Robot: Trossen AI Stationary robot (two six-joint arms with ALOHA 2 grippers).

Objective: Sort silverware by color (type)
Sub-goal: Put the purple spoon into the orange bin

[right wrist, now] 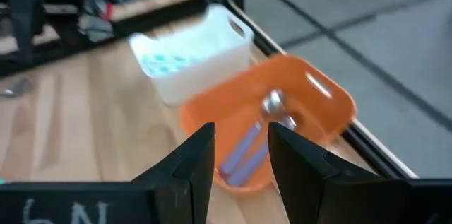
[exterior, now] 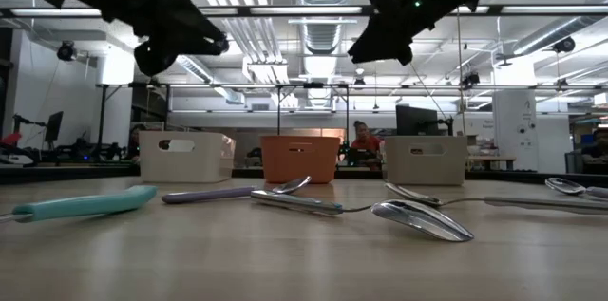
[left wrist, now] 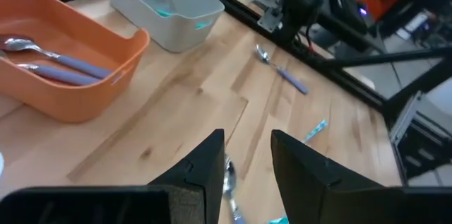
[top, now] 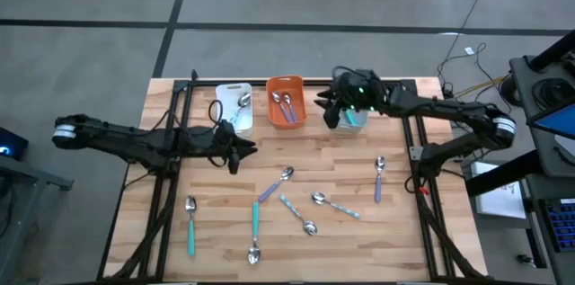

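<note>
Silverware (top: pixel 305 209) lies loose across the table (top: pixel 404 231), some already in the orange bin (top: pixel 286 101) and neighbours. No crossed spoons risk a double pick. Left end effector (top: pixel 235 150) hovers parted and empty; right end effector (top: pixel 331 110), near the grey bin (top: pixel 352 120), also parted, holds nothing.

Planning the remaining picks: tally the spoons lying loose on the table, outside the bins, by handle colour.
Teal-handled spoons: 2
Purple-handled spoons: 2
Pale-blue-handled spoons: 2
Total: 6
</note>
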